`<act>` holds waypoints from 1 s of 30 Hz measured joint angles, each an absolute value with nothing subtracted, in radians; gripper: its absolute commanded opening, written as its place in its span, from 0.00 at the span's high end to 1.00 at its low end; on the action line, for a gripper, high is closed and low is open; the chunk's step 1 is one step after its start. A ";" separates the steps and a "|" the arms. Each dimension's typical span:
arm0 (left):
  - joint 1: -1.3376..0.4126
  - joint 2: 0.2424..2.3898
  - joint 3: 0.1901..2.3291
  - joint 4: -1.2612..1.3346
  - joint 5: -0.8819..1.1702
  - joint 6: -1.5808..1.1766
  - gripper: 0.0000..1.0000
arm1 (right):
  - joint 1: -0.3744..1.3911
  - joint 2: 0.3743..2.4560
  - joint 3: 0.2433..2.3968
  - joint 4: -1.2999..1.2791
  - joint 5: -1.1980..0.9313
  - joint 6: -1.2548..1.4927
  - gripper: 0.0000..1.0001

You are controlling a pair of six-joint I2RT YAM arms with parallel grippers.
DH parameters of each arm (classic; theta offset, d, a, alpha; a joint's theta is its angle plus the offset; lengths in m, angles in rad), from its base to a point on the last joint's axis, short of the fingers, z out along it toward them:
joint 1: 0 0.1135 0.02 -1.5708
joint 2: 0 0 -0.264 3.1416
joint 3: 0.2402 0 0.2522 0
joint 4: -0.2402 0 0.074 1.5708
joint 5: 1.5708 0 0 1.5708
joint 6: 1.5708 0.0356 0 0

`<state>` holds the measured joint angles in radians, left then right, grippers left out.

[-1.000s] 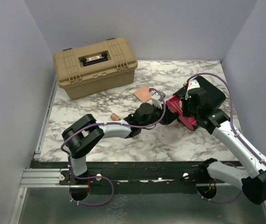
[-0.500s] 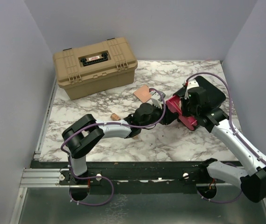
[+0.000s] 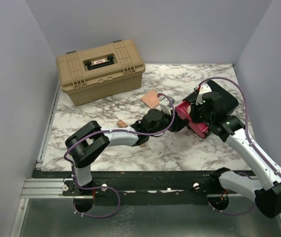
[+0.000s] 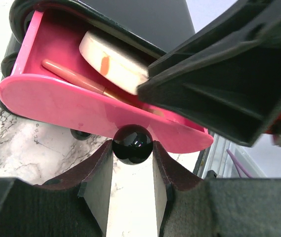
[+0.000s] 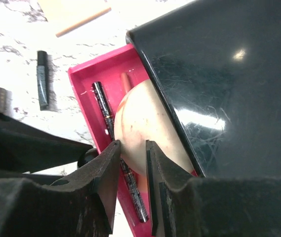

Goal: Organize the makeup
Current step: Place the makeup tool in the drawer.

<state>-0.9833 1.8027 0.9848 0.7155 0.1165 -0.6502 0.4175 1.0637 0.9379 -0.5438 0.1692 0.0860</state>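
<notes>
Though half under black box (image 5: 229, 74), peach compact (image 5: 138, 113).

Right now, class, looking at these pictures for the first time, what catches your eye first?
The bright pink drawer, pulled out of the black box at right, with a round peach compact inside. The left fingers pinch its black knob. A tan toolbox sits back left.

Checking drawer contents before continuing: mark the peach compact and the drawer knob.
peach compact (image 4: 116, 60): left wrist view, on its flat top face.
drawer knob (image 4: 133, 143): left wrist view, middle of the black ball.
</notes>
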 measured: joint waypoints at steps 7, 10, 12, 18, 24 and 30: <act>-0.983 1.803 0.985 0.715 0.117 -0.651 0.66 | 0.417 0.998 0.939 -0.541 0.157 0.085 0.65; -0.983 1.803 0.985 0.715 0.117 -0.651 0.66 | 0.417 0.999 0.939 -0.542 0.157 0.085 0.65; -0.983 1.803 0.985 0.715 0.117 -0.651 0.66 | 0.417 0.999 0.939 -0.542 0.157 0.085 0.66; -0.983 1.803 0.985 0.715 0.117 -0.651 0.66 | 0.417 1.011 0.939 -0.542 0.175 0.085 0.68; -0.983 1.803 0.985 0.715 0.117 -0.651 0.66 | 0.417 1.064 0.931 -0.545 0.199 0.083 0.71; -0.983 1.803 0.985 0.715 0.117 -0.651 0.66 | 0.417 0.994 0.931 -0.537 0.224 0.098 0.59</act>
<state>-0.9833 1.8027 0.9848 0.7155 0.1165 -0.6514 0.4168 0.9943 0.9314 -0.5365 0.2241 0.0982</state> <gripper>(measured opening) 0.353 0.321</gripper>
